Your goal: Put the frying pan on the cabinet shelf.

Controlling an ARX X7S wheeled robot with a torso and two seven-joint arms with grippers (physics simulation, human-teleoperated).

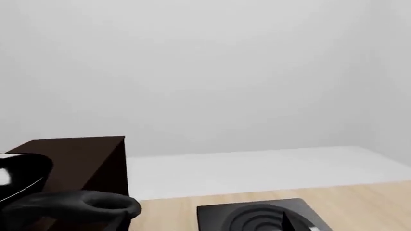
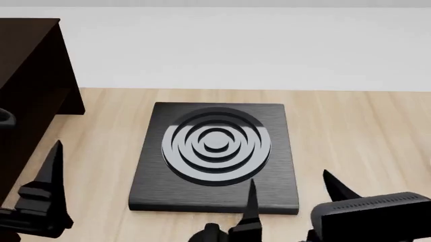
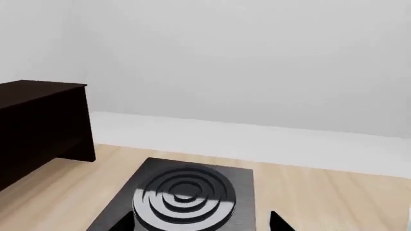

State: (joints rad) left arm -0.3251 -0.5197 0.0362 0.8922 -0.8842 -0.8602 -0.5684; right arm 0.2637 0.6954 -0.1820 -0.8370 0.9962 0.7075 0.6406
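Pale wooden tabletop (image 2: 350, 131) under a plain grey-white wall, with the dark cabinet shelf (image 2: 30, 75) at the robot's left.

Centre of the table lies a square black burner plate (image 2: 214, 154) with concentric rings. The right gripper (image 2: 293, 196) hangs just in front of it, fingers spread with nothing between them. The left gripper (image 2: 48, 176) shows both fingers, spread apart. The frying pan (image 1: 29, 171) is partly seen against the cabinet.
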